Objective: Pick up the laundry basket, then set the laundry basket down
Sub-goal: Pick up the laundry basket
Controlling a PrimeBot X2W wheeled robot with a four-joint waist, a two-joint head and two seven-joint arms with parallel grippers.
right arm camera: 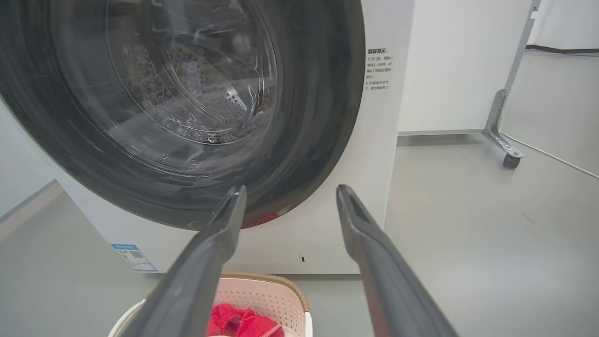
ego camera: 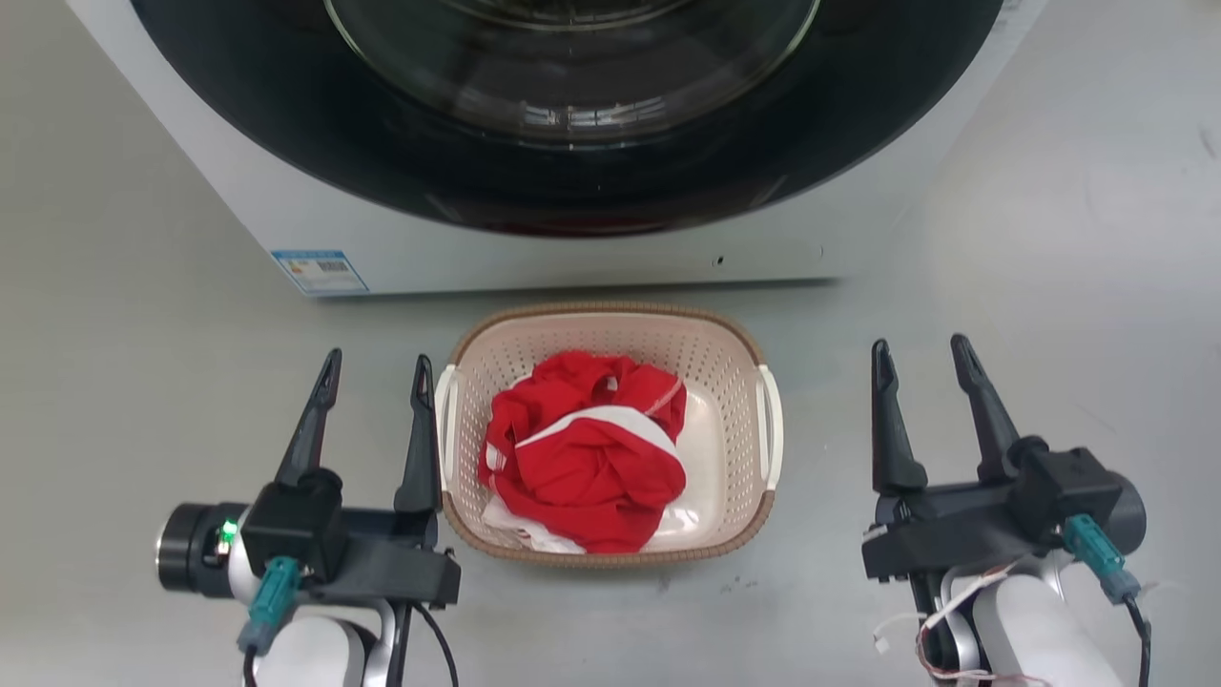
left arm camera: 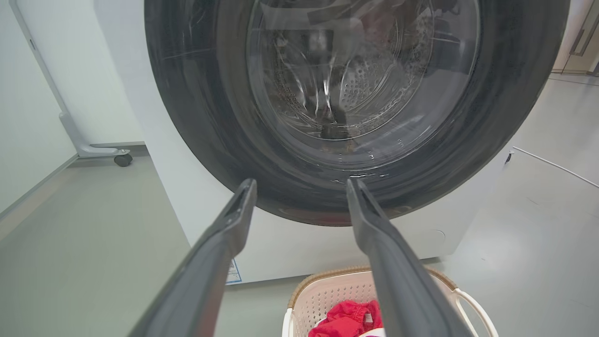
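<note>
Your left claw (ego camera: 378,359) is nearest you at the lower left, its two dark fingers spread apart with nothing between them. Your right claw (ego camera: 918,342) at the lower right is spread the same way and also empty. Both point toward the washer (ego camera: 572,250).

The laundry basket (ego camera: 606,309) sits on the grey floor (ego camera: 143,382) between your two claws, with its far rim close to the foot of the washer. The inner finger of your left claw runs just beside the basket's left white handle (ego camera: 445,420); you cannot tell from here whether they touch. Your right claw stands clearly apart from the right white handle (ego camera: 771,420), with bare floor in the gap.

A crumpled red garment (ego camera: 587,458) with white trim lies inside the basket, bunched toward your left claw's side. Ahead of both sets of fingertips is the washer's round dark door (ego camera: 572,143), closed, with the drum visible through the glass. A small blue-edged sticker (ego camera: 318,271) sits on the washer's lower front, beyond your left claw.
</note>
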